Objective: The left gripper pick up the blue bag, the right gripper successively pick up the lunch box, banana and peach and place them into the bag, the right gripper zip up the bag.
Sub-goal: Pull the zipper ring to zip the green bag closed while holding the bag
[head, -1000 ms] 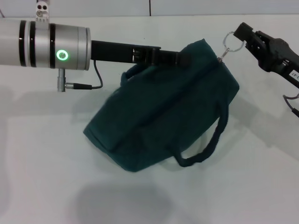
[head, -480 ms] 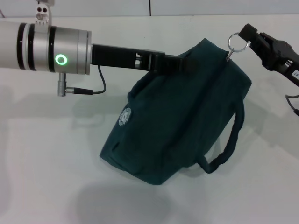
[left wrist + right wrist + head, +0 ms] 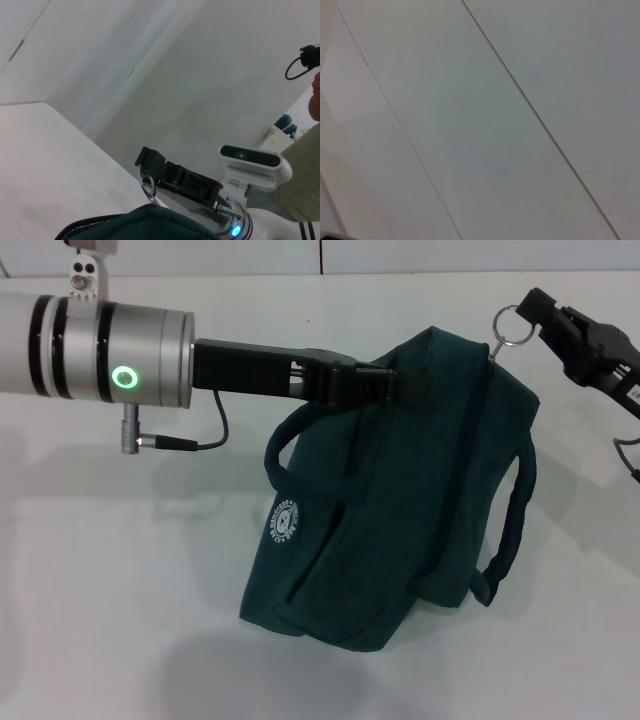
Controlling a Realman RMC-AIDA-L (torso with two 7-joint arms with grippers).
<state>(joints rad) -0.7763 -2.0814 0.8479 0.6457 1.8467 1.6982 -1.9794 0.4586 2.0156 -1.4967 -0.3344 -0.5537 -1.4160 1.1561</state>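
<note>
Blue bag (image 3: 400,500) hanging above the white table (image 3: 120,620), tilted, lower corner near, round white logo (image 3: 285,523) facing left. Left gripper (image 3: 385,383) clamped on the bag's far top edge. Right gripper (image 3: 528,312) at far right, pinched on the ring zip pull (image 3: 509,326) at the bag's top right corner. Loop handles dangling either side.
</note>
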